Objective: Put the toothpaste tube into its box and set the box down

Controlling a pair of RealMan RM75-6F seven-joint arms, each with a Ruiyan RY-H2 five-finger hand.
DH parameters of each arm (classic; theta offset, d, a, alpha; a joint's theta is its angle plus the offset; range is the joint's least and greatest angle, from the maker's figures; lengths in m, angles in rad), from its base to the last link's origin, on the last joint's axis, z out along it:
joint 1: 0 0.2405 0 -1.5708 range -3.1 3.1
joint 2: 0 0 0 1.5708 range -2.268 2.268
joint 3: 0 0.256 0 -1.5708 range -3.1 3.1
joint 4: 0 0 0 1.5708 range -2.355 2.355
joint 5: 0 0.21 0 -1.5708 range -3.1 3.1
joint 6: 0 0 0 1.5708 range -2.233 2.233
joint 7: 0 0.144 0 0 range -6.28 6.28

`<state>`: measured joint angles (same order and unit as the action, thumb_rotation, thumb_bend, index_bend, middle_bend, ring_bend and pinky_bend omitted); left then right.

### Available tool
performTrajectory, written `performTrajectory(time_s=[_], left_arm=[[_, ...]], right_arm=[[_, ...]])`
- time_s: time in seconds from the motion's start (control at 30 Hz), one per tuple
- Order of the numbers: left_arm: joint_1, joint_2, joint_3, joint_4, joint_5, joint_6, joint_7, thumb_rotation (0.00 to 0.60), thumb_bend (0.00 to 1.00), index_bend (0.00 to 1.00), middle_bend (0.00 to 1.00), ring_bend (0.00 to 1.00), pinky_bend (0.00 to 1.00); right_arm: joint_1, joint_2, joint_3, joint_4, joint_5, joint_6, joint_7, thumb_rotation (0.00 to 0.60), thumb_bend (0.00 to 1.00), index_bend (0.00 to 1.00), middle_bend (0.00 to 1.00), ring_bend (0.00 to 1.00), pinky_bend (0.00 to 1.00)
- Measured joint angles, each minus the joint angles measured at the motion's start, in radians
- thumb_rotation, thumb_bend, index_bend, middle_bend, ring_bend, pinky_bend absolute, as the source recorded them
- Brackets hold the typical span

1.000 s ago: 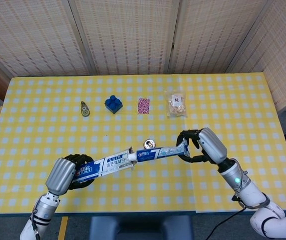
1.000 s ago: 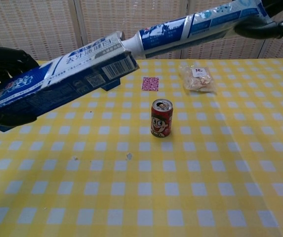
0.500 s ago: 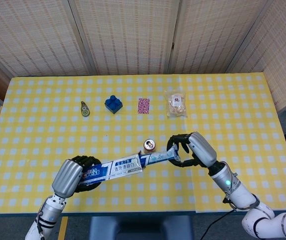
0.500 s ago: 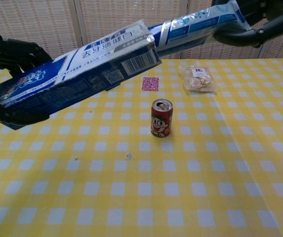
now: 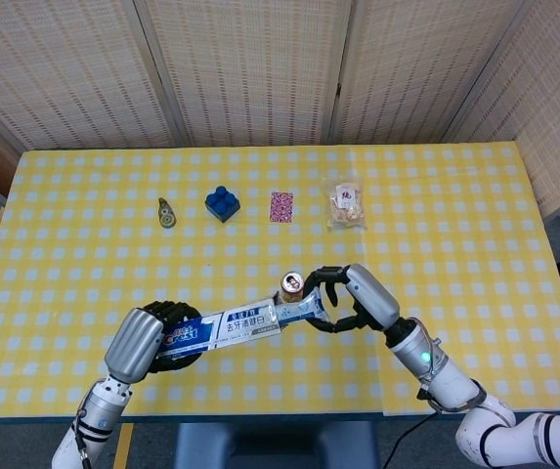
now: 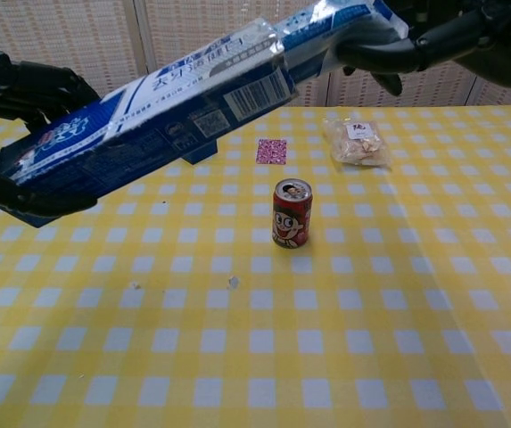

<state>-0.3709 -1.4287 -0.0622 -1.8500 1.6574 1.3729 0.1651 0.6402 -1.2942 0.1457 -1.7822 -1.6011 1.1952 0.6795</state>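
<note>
While the left hand (image 5: 152,332) gripped the box (image 5: 223,327) aloft, right-hand fingers (image 5: 330,280) pinched the toothpaste tube (image 5: 301,309), mostly inserted. Risk: can (image 5: 291,284) at 12 o'clock of the joint; a dip could topple it.

Screened test booth, gingham-clothed table (image 5: 455,195)

tube (image 5: 299,310) apparently mostly inside box (image 5: 223,328)

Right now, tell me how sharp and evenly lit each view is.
Head view: even light, sharp, the small red drink can partly hidden behind the blue-and-white toothpaste tube. Chest view: the blue cardboard toothpaste box looms large and slightly soft, the left robot hand dark, and the can crisp.
</note>
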Motion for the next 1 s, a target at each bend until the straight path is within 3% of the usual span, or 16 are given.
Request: performTrajectory(time_s=[0.17, 0.33, 0.47, 0.53, 0.73, 1.0], left_arm=[[0.000, -0.001, 0.004, -0.001, 0.002, 0.001, -0.008, 0.600, 0.23, 0.50, 0.60, 0.50, 0.59], [0.003, 0.000, 0.004, -0.004, 0.003, 0.009, -0.017, 0.600, 0.23, 0.50, 0.60, 0.50, 0.59], [0.006, 0.005, 0.002, -0.005, 0.003, 0.018, -0.030, 0.600, 0.23, 0.50, 0.60, 0.50, 0.59], [0.006, 0.006, 0.000, -0.005, 0.003, 0.020, -0.035, 0.600, 0.23, 0.50, 0.60, 0.50, 0.59], [0.004, -0.001, -0.006, -0.007, 0.008, 0.028, -0.056, 0.600, 0.23, 0.50, 0.60, 0.50, 0.59], [0.004, -0.001, -0.012, -0.009, 0.000, 0.037, -0.140, 0.600, 0.23, 0.50, 0.60, 0.50, 0.59]], right_arm=[[0.005, -0.019, -0.003, -0.003, 0.008, -0.010, -0.018, 0.600, 0.41, 0.54, 0.44, 0.41, 0.59], [0.004, -0.040, -0.006, -0.003, -0.001, 0.003, 0.017, 0.600, 0.41, 0.29, 0.32, 0.30, 0.45], [-0.005, -0.039, -0.009, -0.002, -0.025, 0.039, 0.087, 0.600, 0.41, 0.07, 0.25, 0.24, 0.39], [-0.010, -0.031, -0.011, -0.003, -0.036, 0.057, 0.115, 0.600, 0.37, 0.01, 0.21, 0.23, 0.37], [-0.018, -0.006, -0.021, -0.011, -0.061, 0.076, 0.160, 0.600, 0.28, 0.00, 0.16, 0.22, 0.35], [-0.018, 0.007, -0.028, -0.019, -0.083, 0.101, 0.325, 0.600, 0.28, 0.00, 0.14, 0.21, 0.35]])
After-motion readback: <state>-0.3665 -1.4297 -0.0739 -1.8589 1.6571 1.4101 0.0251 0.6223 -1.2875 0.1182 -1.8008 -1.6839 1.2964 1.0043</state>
